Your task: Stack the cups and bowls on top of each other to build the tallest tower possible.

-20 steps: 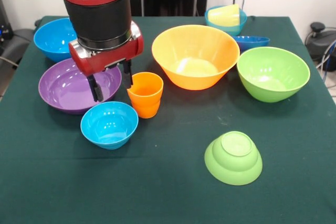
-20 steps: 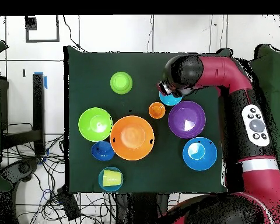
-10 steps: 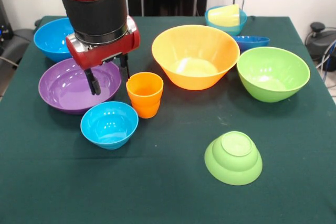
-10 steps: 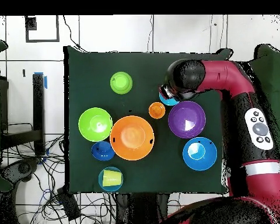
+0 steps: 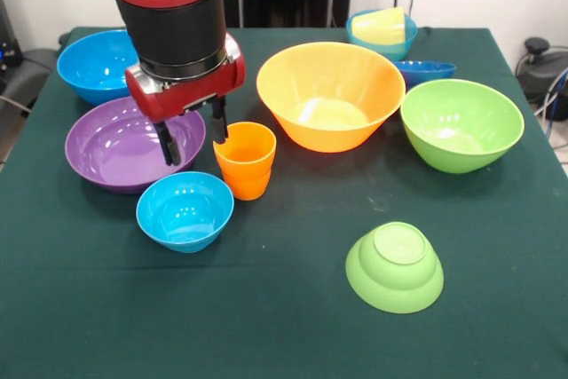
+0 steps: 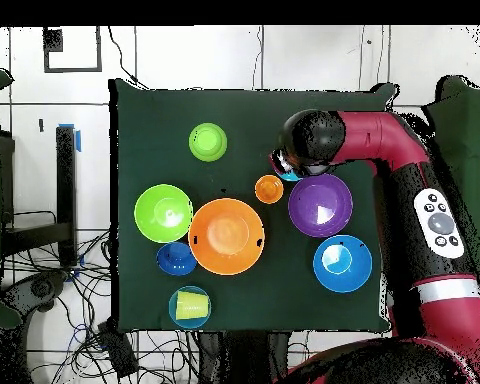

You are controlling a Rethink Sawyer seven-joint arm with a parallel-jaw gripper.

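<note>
The gripper (image 5: 193,135) is held open and empty above the small light blue bowl (image 5: 115,150), just beside the orange cup (image 5: 246,159). The cup's rim should be straddled squarely before closing, so the neighbouring light blue bowl (image 5: 185,210) is not nudged.

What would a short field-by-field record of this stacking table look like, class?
claw: open, empty, above the small blue bowl, beside the orange cup
upright: orange cup; small blue bowl; orange bowl; green bowl
upside down: small green bowl
nested: yellow cup in far light blue bowl
tower: not started
</note>
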